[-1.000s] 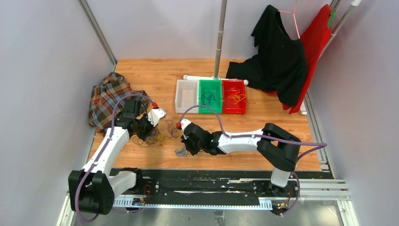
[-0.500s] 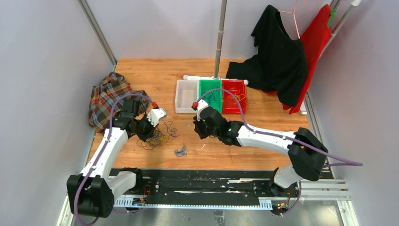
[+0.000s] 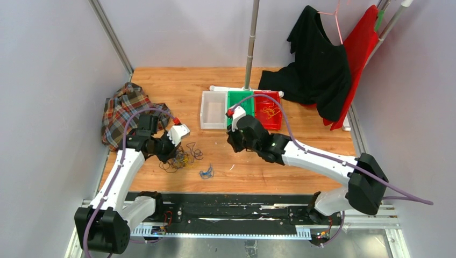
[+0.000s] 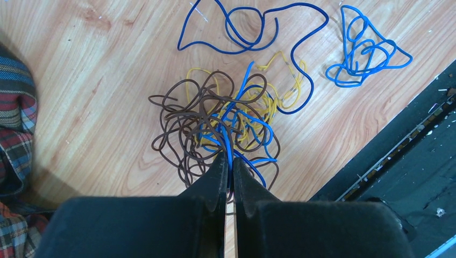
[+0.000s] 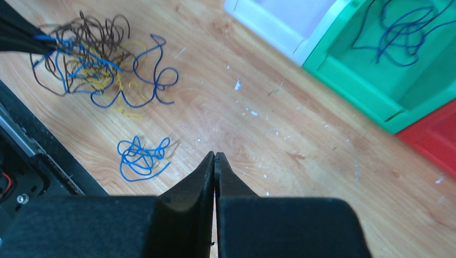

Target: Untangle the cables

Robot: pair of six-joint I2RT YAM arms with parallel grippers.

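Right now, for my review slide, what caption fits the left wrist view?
Left pincer pinches a blue strand of the tangled cables; a loose blue bundle lies apart.

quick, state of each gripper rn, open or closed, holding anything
left gripper: closed, pinching a blue cable at the edge of the tangle.
right gripper: closed, holding nothing.

The left arm (image 3: 121,172) and the right arm (image 3: 317,157) have white shells and black joint housings, each with a thick purple cable (image 3: 284,115) and a small red cap (image 3: 230,113); the fingers (image 4: 212,183) are matte black, tapering
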